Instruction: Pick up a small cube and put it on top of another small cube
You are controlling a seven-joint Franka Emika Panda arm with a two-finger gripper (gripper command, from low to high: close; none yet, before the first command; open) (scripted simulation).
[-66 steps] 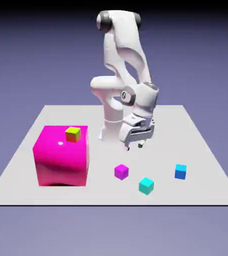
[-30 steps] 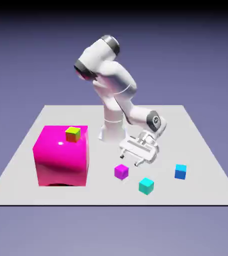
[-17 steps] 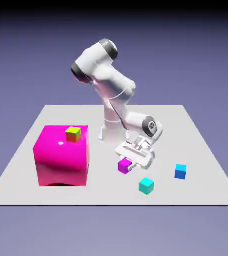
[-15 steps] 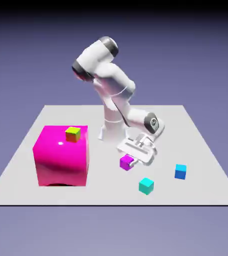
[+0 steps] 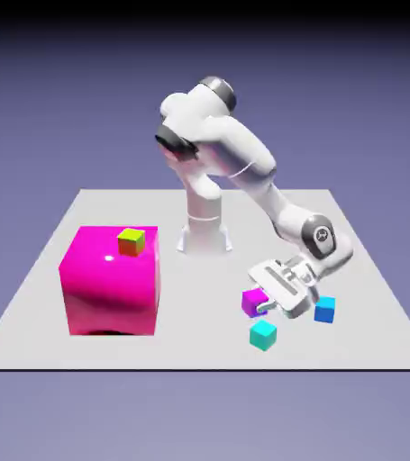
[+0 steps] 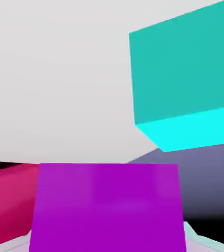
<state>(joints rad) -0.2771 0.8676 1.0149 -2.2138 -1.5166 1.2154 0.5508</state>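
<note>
Grasp done: purple cube point(image 5: 255, 302) is now off the table where it sat a moment ago, pinched in my gripper point(image 5: 264, 306), carried toward the exterior view's right. It hangs just above the teal cube point(image 5: 263, 334). Pick phase over; stacking there looks next.

A rendered simulation scene, not a real room: a flat grey tabletop point(image 5: 352, 261) floats before a plain blue-violet backdrop, carrying a white robot arm point(image 5: 235, 162) and flat-shaded cubes, such as the huge pink cube point(image 5: 111, 284) at nine o'clock.
</note>
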